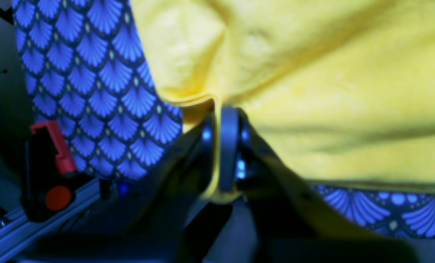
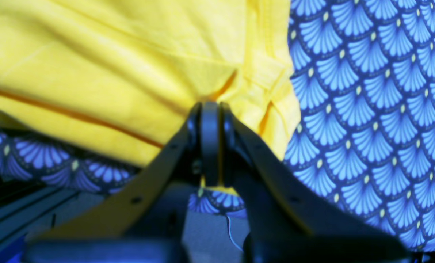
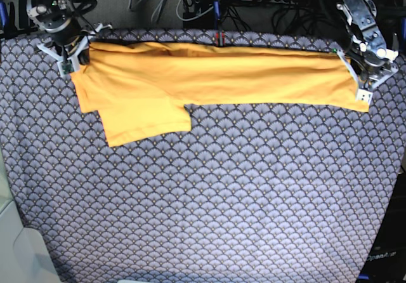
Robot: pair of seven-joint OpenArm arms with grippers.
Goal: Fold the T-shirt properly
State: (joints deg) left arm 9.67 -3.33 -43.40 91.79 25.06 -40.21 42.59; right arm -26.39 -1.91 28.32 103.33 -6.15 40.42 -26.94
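Almost nothing legible shows. In the base view, faint pale lettering (image 3: 383, 256) stands on the dark surface at the lower right corner, just off the edge of the scallop-patterned cloth (image 3: 209, 194); it seems to begin with "Open", but the rest is too small and dim to read with any certainty. Both wrist views carry no readable words, numbers or brand marks.

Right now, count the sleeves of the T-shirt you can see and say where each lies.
1. One sleeve of the T-shirt lies flat on the patterned cloth, sticking out toward the camera near the base view's left end. A second sleeve may be folded underneath, hidden.
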